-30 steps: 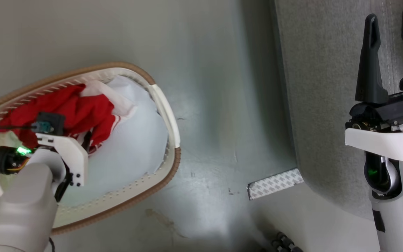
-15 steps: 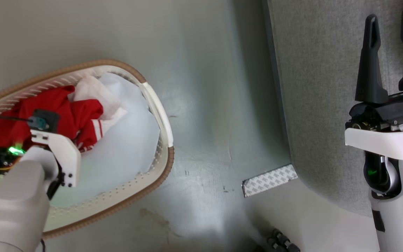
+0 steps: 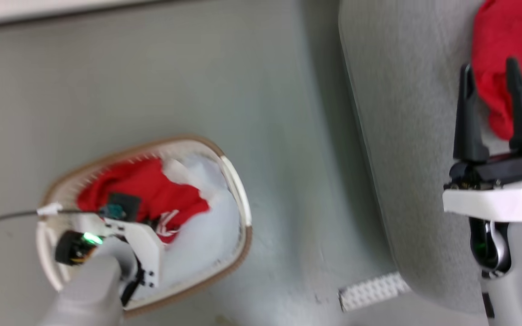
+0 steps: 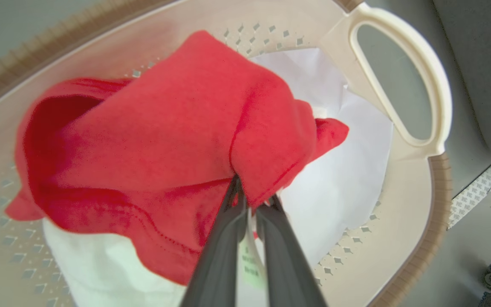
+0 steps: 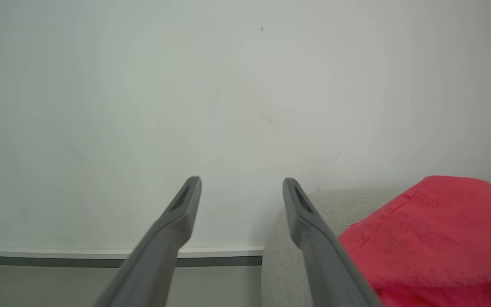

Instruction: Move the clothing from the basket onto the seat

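Bright red clothing (image 4: 151, 128); white perforated basket (image 4: 407, 179), rimmed tan-brown; light grey woven seat (image 3: 401, 136); grey-green floor (image 3: 152, 68).

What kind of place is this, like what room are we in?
Likely a home living room, or a mock-up of one: a light grey upholstered sofa seat, a white laundry basket holding red clothing on a smooth grey-green floor, and a plain pale wall with a baseboard.

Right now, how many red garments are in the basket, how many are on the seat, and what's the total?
Striped-trim red garment, in the basket, pinched by the left gripper: 1
Plain red garment, on the seat: 1
Total: 2
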